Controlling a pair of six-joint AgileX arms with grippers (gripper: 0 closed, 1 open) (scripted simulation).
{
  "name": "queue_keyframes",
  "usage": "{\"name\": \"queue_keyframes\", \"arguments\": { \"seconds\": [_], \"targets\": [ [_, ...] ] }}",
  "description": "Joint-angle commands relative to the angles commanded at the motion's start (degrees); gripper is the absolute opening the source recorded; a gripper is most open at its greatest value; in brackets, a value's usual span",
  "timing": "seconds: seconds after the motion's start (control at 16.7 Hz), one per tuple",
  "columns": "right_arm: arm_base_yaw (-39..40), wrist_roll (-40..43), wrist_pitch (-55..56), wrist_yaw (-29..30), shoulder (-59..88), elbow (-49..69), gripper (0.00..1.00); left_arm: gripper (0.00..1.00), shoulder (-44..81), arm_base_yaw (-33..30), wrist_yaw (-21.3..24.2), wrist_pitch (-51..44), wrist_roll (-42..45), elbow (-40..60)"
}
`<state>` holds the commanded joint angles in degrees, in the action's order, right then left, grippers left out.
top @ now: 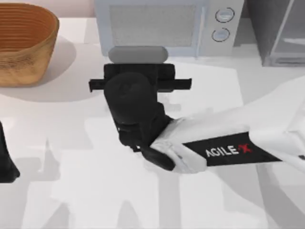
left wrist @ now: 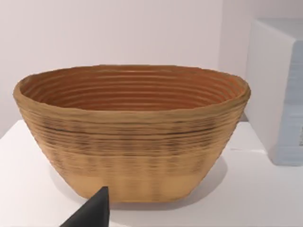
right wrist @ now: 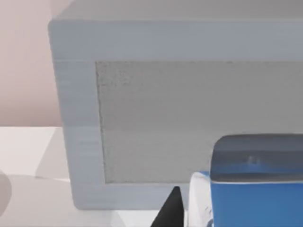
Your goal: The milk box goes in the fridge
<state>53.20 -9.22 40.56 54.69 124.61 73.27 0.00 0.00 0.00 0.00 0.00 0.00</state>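
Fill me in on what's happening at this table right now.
The right arm reaches across the middle of the table, its pincer down in front of the microwave. Its wrist view shows the blue milk box close up against that pincer, with the microwave door just beyond; whether it is gripped is unclear. The fridge stands at the far right corner. The left arm sits parked at the table's left edge, facing a woven basket.

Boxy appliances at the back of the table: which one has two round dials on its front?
The pale microwave behind the right gripper: its dials sit right of the door. The dark grey fridge, at the right, shows none.
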Motion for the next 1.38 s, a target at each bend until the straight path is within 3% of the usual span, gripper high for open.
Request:
{"name": "queue_keyframes", "arguments": {
  "seconds": [0.48,0.72,1.02,1.38],
  "targets": [
    [-0.2,0.0,-2.8,-0.3,-3.0,-0.3,0.0,1.0,0.0,0.0,0.0,0.0,0.0,0.0],
    [-3.6,1.8,-5.0,-3.4,-10.4,-4.8,0.0,1.0,0.0,0.0,0.0,0.0,0.0,0.0],
    [-12.3,6.0,-9.3,-12.2,-31.7,-14.7,0.0,1.0,0.0,0.0,0.0,0.0,0.0,0.0],
    [-27.7,8.7,-17.2,-28.4,-73.7,-33.3,0.0,1.0,0.0,0.0,0.0,0.0,0.0,0.0]
  ]
}}
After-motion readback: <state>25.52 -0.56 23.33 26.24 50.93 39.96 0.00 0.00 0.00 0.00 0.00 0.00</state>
